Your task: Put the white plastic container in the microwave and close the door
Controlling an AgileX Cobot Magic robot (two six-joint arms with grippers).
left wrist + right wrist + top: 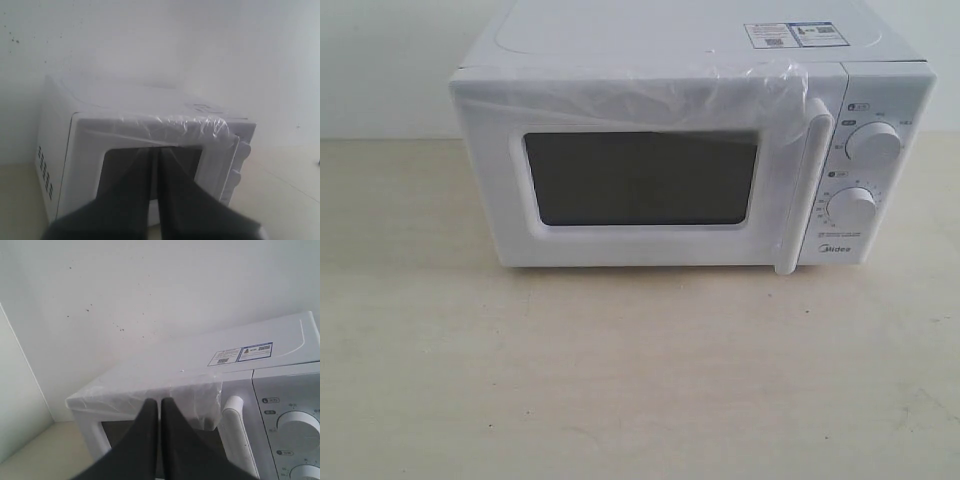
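1. The microwave point(690, 150) stands on the table point(620, 390). Its door point(620, 100) is fully closed, and the handle point(802, 190) lies flat beside the two knobs point(873, 143).
2. The white plastic container is not visible in any view, neither on the table nor in a gripper. The dark window point(640, 178) does not show what is inside.
3. The left gripper point(154, 150) has its fingers together and is empty. It points toward the door, apart from it.
4. The right gripper point(160, 401) is also closed with nothing in it, and does not touch the microwave.
5. Judgement: if the container is inside, both steps look done. The pictures cannot confirm this.
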